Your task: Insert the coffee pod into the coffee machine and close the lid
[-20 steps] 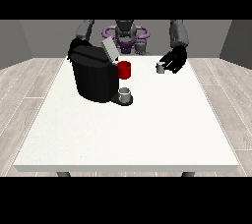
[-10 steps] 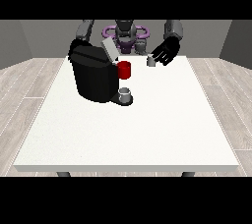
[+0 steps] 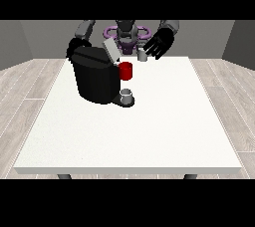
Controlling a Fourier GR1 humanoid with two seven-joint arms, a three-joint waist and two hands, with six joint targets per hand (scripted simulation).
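Coffee pod (image 3: 142, 56), small and grey, sits high in the upper middle of the frame, at the fingertips of the robot hand (image 3: 160, 43) at the view's right, whose fingers are spread; whether they pinch it I cannot tell. Left of it, on the white surface (image 3: 149, 126), stands the black coffee machine (image 3: 95, 74) with its lid (image 3: 110, 50) raised, a red part (image 3: 126, 70) and a grey cup (image 3: 126, 95) at its front. The robot hand (image 3: 73, 47) at the view's left shows behind the machine, fingers hidden.

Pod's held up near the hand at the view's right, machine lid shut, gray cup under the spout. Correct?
Not quite: the front view shows the lid tilted open, not shut. The pod is up by the hand at the view's right, and the gray cup sits under the machine.
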